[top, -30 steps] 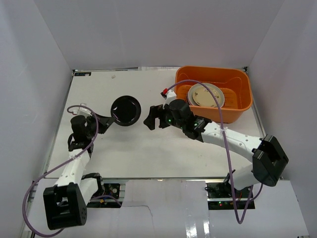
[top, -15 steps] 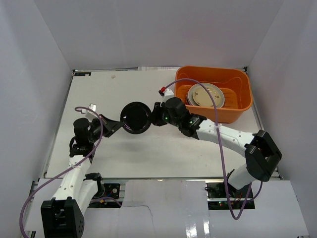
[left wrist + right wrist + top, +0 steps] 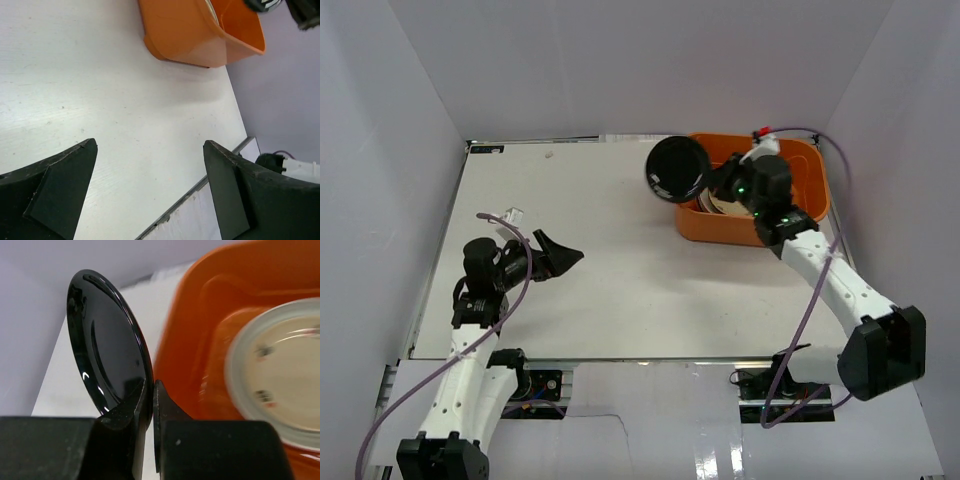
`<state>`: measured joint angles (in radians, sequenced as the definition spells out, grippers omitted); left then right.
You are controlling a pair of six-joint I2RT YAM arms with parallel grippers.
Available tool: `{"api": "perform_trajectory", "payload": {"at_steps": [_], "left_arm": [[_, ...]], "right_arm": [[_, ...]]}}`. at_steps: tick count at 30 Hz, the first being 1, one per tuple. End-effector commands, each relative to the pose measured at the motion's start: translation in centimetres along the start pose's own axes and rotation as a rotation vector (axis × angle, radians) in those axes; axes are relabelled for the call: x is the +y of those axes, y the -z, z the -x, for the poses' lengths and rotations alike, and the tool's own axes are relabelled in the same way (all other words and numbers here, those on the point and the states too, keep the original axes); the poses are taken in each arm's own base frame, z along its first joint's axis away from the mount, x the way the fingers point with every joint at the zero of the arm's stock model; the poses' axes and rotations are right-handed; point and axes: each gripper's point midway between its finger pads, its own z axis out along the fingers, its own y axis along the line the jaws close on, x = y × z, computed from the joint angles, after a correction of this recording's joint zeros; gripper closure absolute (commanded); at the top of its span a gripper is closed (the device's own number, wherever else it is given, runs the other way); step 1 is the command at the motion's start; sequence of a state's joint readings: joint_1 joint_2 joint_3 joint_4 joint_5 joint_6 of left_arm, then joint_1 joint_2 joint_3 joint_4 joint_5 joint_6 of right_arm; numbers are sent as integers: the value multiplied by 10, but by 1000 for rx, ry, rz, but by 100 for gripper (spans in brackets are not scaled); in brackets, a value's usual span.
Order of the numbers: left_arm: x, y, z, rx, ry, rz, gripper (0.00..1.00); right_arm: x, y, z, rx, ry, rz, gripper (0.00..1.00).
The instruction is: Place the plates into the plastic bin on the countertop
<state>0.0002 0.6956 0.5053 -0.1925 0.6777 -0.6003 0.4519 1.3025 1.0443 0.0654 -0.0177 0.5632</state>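
**Plate carried to the bin.** The right claw point(image 3: 150, 390) is pinched tight on the lower rim of a glossy black round plate point(image 3: 107, 355), with one finger on each face. The plate stands almost on edge and rises up and to the left of the fingertips. In the overhead view it juts beyond the claw point(image 3: 710, 187), over the left end of the orange rectangular plastic bin point(image 3: 800, 150). The rest of the bin lies beneath and behind the wrist. A pale round plate with a greyish rim point(image 3: 280, 365) lies flat on the bin floor, to the right of the fingers and below them.

The left claw point(image 3: 563, 250) is spread wide and holds nothing. It hangs over the flat white countertop point(image 3: 100, 75), and the bin point(image 3: 185, 30) is well ahead of it.

**Step in hand (judged): lowering the black plate into the bin.**
- The plate should first be drawn back toward the wrist side, so that its far rim clears the bin wall below it.
- The wrist should then roll until the plate lies level above the pale plate.
- Descent should be slow.
- The grip is a thin pinch on a slick glaze, so a quick swing may let the plate pivot or slide out.
- The jaws should part only once the plate rests on, or sits just above, the plate beneath it.
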Motion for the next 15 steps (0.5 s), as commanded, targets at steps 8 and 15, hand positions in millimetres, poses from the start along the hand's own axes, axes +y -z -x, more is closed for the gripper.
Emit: {"api": "perform_trajectory", "payload": {"at_steps": [8,15], "left_arm": [[-18,9,-11,33,-134,-71,2],[-15,5,-16,62,-116,-73,2]], "right_arm": [[-172,38,74,-141,-52,-382,92],[-222,27,44,-45,-133,-511,92]]}}
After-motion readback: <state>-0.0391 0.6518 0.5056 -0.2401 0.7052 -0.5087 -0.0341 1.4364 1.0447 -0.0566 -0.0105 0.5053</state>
